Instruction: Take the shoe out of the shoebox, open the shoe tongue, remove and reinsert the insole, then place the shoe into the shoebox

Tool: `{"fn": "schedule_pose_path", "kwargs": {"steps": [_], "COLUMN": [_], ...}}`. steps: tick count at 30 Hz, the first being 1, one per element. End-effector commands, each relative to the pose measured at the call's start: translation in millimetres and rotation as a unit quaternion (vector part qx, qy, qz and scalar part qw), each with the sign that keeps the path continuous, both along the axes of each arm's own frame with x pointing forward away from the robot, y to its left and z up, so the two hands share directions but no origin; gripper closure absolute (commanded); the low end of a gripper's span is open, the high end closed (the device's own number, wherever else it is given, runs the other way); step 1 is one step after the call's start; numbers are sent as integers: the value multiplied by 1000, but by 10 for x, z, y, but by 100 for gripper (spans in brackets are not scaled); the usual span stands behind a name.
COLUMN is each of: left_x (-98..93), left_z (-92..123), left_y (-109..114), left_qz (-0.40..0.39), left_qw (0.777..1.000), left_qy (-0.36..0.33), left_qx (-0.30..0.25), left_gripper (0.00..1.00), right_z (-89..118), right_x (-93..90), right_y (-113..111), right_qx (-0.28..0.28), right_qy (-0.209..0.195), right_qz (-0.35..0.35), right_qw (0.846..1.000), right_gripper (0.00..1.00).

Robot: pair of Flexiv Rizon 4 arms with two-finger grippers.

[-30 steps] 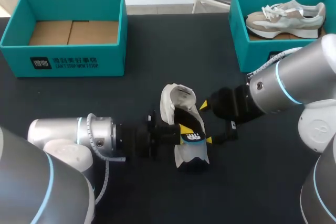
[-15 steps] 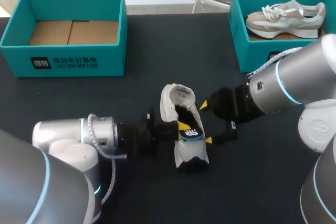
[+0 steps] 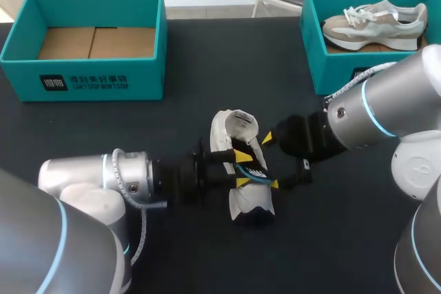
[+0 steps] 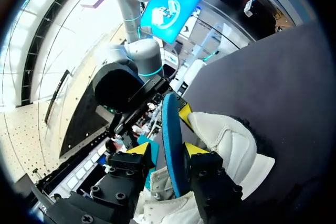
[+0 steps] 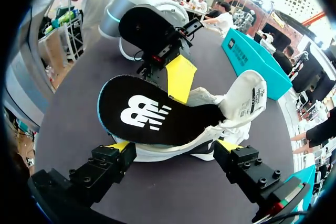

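We note a white shoe (image 3: 232, 129) at the middle of the black desk (image 3: 207, 67), well apart from both boxes. Whether its sole rests on the desk surface we cannot tell.

The right gripper (image 3: 269, 162) comes in from the right and is open at the shoe. In the right wrist view its yellow-tipped fingers (image 5: 118, 147) stand wide apart and do not grip the shoe.

The left gripper (image 3: 242, 169) comes in from the left and is closing on the insole (image 3: 251, 174). In the left wrist view the insole stands edge-on between the two yellow tips, its blue rim showing, and the left tip stands clear of it.

In the right wrist view the insole's black face with a white mark is turned toward that camera. One end sits inside the shoe's opening and the other projects clear of it. The white tongue is folded back beside the opening.

An empty teal shoebox (image 3: 83, 74) with a bare cardboard floor stands at the far left of the desk. A second teal shoebox (image 3: 311, 39) at the far right holds another shoe (image 3: 375, 22), grey and white, sitting upright on its sole.
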State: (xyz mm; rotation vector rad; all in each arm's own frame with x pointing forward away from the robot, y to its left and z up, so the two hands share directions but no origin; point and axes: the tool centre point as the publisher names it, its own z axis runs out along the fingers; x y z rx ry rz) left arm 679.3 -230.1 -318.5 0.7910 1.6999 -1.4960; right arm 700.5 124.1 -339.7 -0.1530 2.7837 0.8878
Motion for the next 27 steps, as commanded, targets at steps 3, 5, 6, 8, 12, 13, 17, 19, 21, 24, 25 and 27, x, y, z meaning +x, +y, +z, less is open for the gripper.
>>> {"fn": "schedule_pose_path", "kwargs": {"steps": [3, 5, 6, 8, 12, 13, 17, 19, 21, 24, 25, 27], "left_x": [-127, -138, -138, -120, 6, 42, 174, 206, 209, 175, 146, 111], "left_z": [12, -30, -57, -106, -201, -215, -266, -291, -319, -333, -312, -264], "left_y": [10, -15, -30, -57, -78, -70, -18, 14, 42, 64, 70, 82], "left_qz": [-2, -5, -7, -9, -3, 2, 7, 10, 11, 10, 10, 10], "left_qw": [1000, 1000, 1000, 1000, 1000, 1000, 999, 999, 998, 999, 999, 999], "left_qy": [1, 2, 3, 3, -4, -13, -32, -32, -27, -20, -18, -18], "left_qx": [1, 5, 9, 11, 18, 21, 34, 41, 48, 48, 45, 41], "left_gripper": [100, 100, 100, 100, 100, 100, 100, 100, 100, 100, 100, 56], "right_z": [-4, -4, -4, -4, -4, -4, -4, -4, -4, -4, -4, -4], "right_x": [-9, -9, -9, -9, -9, -9, -9, -9, -9, -9, -9, -9], "right_y": [-1, -1, -1, -1, -1, -1, -1, -1, -1, -1, -1, -1], "right_qx": [0, 0, 0, 0, 0, 0, 0, 0, 0, 0, 0, 0], "right_qy": [-1, -1, -1, -1, -1, -1, -1, -1, -1, -1, -1, -1], "right_qz": [0, 0, 0, 0, 0, 0, 0, 0, 0, 0, 0, 0], "right_qw": [1000, 1000, 1000, 1000, 1000, 1000, 1000, 1000, 1000, 1000, 1000, 1000], "right_gripper": [0, 0, 0, 0, 0, 0, 0, 0, 0, 0, 0, 0]}}
